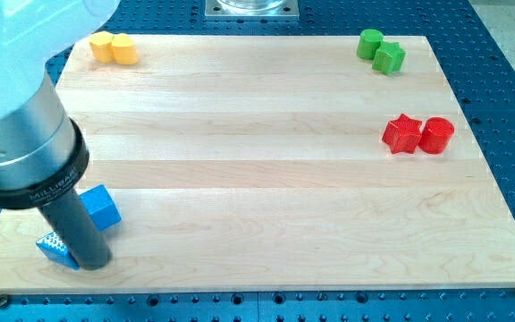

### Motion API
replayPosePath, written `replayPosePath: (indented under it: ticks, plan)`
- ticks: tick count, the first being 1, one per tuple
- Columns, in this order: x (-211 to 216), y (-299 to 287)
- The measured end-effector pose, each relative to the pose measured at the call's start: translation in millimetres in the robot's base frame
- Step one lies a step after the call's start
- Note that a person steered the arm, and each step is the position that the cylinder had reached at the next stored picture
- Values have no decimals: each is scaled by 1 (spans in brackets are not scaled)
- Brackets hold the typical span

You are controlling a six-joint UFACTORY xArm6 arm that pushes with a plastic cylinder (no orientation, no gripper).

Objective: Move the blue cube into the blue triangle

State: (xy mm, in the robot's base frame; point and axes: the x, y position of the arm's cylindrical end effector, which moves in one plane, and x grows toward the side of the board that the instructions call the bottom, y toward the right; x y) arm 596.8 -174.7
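Observation:
The blue cube [102, 207] sits near the view's bottom left on the wooden board [266, 170]. The blue triangle [52, 246] lies just below and left of it, partly hidden by my rod. My tip [95, 265] rests on the board just below the cube and right of the triangle, close to both. The rod's thick grey body covers the view's left edge.
Two yellow blocks [114, 47] sit at the top left. Two green blocks [381, 50] sit at the top right. A red star [402, 134] and a red cylinder [436, 135] sit at the right. The board's bottom edge is near the tip.

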Motion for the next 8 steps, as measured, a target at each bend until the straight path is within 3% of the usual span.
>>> replayPosePath:
  ticks: [2, 3, 4, 6, 7, 8]
  plan:
    - [-6, -31]
    - [-7, -3]
    - [-45, 54]
    - [-68, -23]
    - [-90, -28]
    - [-158, 7]
